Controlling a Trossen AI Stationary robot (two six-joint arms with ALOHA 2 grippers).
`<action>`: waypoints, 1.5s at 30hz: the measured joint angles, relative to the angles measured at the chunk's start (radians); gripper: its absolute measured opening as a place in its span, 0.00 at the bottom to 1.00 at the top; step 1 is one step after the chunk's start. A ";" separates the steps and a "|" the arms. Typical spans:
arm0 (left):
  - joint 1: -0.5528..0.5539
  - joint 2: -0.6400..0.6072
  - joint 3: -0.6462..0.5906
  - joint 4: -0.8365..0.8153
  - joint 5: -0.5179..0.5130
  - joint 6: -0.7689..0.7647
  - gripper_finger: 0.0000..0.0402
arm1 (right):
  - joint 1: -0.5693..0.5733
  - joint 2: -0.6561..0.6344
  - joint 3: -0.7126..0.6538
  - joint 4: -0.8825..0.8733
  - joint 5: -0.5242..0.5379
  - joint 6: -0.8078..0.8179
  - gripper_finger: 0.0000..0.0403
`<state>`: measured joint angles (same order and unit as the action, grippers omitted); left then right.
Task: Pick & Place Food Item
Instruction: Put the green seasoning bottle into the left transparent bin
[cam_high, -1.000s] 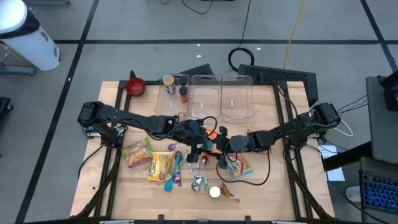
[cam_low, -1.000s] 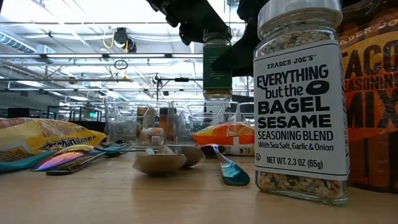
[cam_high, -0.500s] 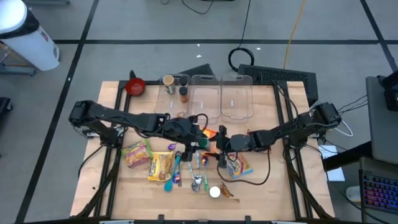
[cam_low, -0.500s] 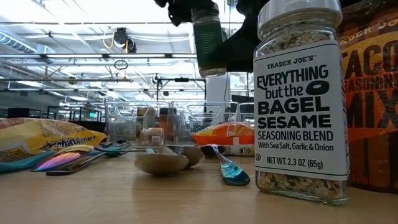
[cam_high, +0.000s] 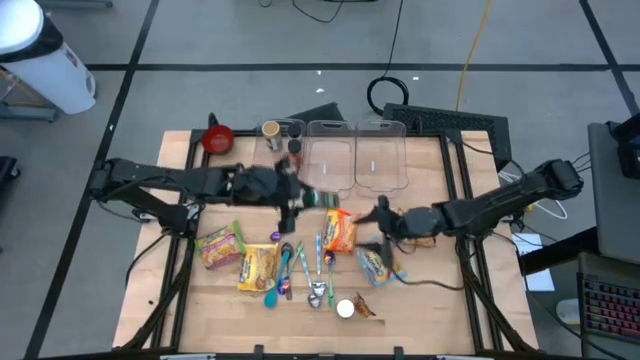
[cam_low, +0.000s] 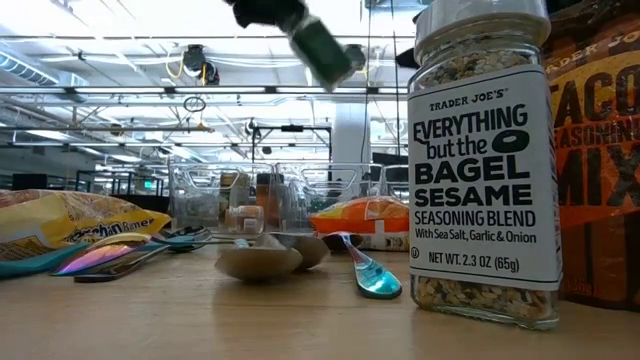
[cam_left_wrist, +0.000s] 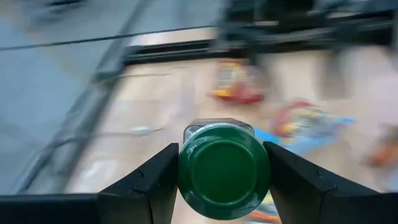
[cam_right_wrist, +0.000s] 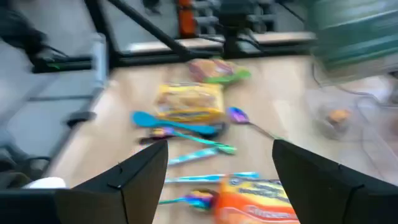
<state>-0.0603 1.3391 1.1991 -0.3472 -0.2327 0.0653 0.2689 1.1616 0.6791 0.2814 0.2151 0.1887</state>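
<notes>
L claw carried green-lid jar toward bins; R claw opened, withdrew.

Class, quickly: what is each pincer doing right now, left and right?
Left pincer: closed on the green-lidded jar, carried above the table.
Right pincer: open, holding nothing, above the snack packets.

Left arm: you are seeing it reaching in from the table's left edge toward the middle, its left gripper clamping a green-capped jar between both fingers, lifted off the tabletop and tilting. Right arm: you are seeing it stretching in from the right edge, well above the table, its right gripper standing with fingers spread, holding nothing.
</notes>
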 joint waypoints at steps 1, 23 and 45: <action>0.008 -0.012 -0.014 0.005 -0.031 -0.006 0.53 | 0.002 -0.019 -0.026 0.036 0.003 0.000 0.70; 0.530 -0.204 -0.075 -0.280 0.083 -0.132 0.53 | -0.001 -0.075 -0.174 0.335 0.100 -0.044 0.68; 0.807 0.150 -0.074 -0.339 0.210 -0.126 0.53 | -0.001 -0.075 -0.173 0.335 0.101 -0.047 0.67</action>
<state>0.7468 1.4891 1.1248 -0.6865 -0.0232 -0.0612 0.2684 1.0866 0.5056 0.6163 0.3164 0.1413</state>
